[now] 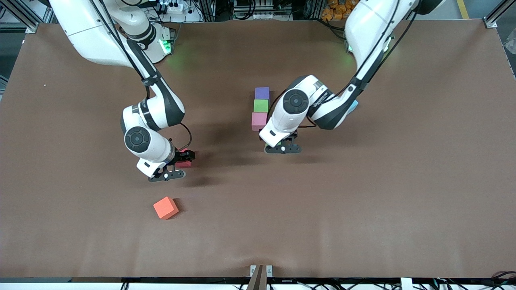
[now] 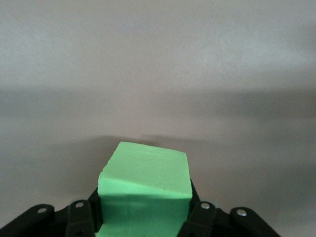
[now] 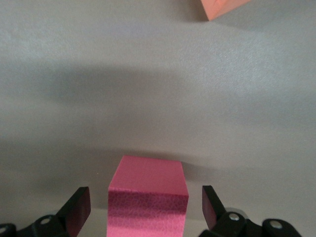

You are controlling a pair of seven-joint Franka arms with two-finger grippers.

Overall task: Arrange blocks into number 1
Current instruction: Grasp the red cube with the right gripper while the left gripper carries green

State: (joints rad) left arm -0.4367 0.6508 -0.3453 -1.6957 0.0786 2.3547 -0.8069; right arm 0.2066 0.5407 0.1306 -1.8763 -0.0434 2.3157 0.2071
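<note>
Left gripper (image 2: 140, 224) bent low, clamps matte green foam cube (image 2: 145, 190) | right gripper (image 3: 145, 210) low, fingers spread around pink cube (image 3: 147, 197)

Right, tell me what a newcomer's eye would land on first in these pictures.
First, the short column mid-table: purple block, green block and pink block in a row running toward the front camera. At its near end the left gripper is shut on a second green block. Toward the right arm's end, the open right gripper straddles a red block, with an orange block lying nearer the camera.
</note>
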